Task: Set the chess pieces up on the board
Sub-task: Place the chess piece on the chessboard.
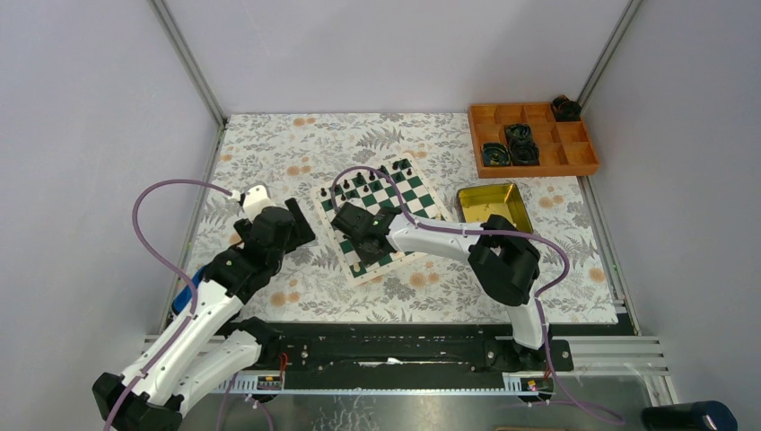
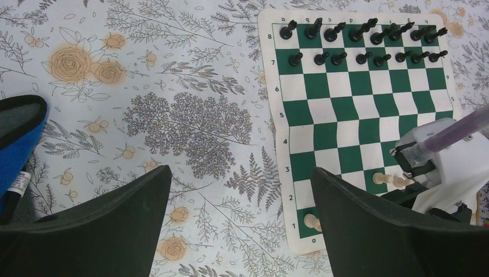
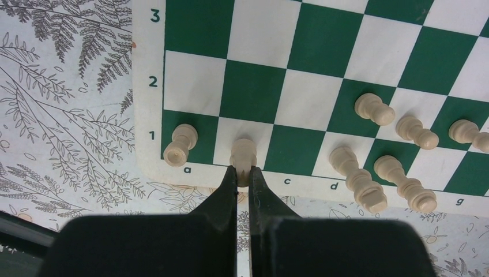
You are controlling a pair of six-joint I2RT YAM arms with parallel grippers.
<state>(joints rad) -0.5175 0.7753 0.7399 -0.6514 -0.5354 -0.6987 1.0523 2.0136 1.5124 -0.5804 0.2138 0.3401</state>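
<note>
The green-and-white board lies mid-table. Black pieces stand in two rows along its far side. My right gripper is shut on a cream-white piece, upright at square b1 on the near edge. Another cream piece stands on a1. Several cream pieces stand upright around d1 to g2. My left gripper is open and empty, over the floral cloth just left of the board. In the top view, the right gripper is over the board's near corner and the left gripper is beside it.
A shiny gold tin sits right of the board. An orange compartment tray with black coiled cables stands at the back right. A blue object lies near the left arm. The right arm's white wrist hangs over the board's near right.
</note>
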